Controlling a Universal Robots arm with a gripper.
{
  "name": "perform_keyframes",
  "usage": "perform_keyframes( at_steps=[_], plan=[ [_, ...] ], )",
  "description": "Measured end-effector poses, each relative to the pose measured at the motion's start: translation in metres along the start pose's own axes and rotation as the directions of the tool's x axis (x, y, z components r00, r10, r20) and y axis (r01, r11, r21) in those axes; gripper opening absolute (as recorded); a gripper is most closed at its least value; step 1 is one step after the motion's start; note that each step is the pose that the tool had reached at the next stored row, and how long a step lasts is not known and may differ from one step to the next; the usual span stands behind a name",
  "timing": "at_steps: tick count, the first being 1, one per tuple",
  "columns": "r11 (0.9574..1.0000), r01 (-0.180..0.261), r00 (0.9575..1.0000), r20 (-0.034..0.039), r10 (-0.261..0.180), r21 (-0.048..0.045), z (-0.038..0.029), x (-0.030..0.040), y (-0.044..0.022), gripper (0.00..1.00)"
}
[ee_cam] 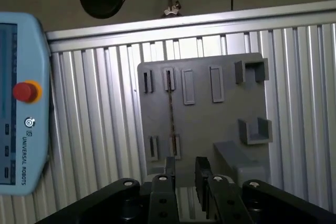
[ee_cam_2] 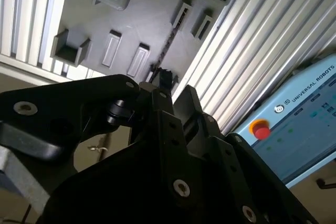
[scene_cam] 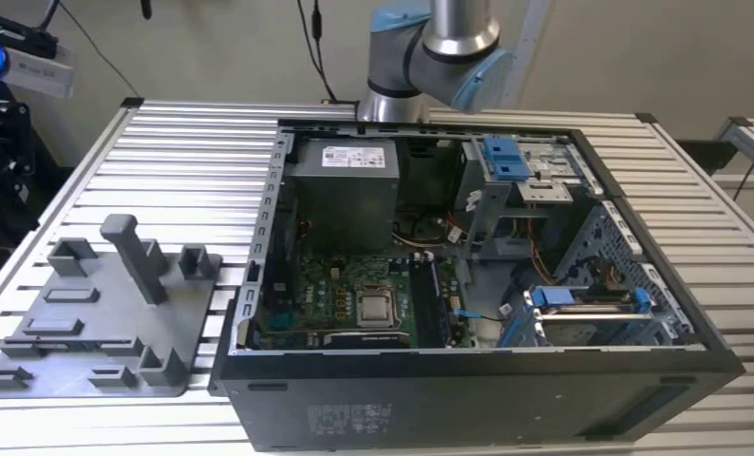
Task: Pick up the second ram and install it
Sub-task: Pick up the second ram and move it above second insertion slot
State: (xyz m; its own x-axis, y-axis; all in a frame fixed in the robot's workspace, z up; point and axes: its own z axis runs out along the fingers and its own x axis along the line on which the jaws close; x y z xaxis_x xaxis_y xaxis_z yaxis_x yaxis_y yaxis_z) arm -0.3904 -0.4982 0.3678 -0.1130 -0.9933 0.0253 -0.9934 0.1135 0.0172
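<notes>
Jaws spread and empty, the gripper (ee_cam: 185, 164) hangs above the grey tray (ee_cam: 199, 124). The second ram (ee_cam: 170, 108) stands on edge there, below the gripper, its long axis running away in line with one jaw, not the gap.

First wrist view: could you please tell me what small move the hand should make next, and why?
Probably shift the hand sideways until the ram sits between its open fingers: the ram stands on edge in the tray, in line with one finger, not the gap.
</notes>
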Motion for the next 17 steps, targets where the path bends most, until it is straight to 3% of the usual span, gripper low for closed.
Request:
perform_keyframes(
  at_steps=[17],
  plan=[
    [0.9998, 0.021, 0.9998, -0.0003, -0.021, 0.0005, 0.0000, 0.0000, 0.0000, 0.30]
  ],
)
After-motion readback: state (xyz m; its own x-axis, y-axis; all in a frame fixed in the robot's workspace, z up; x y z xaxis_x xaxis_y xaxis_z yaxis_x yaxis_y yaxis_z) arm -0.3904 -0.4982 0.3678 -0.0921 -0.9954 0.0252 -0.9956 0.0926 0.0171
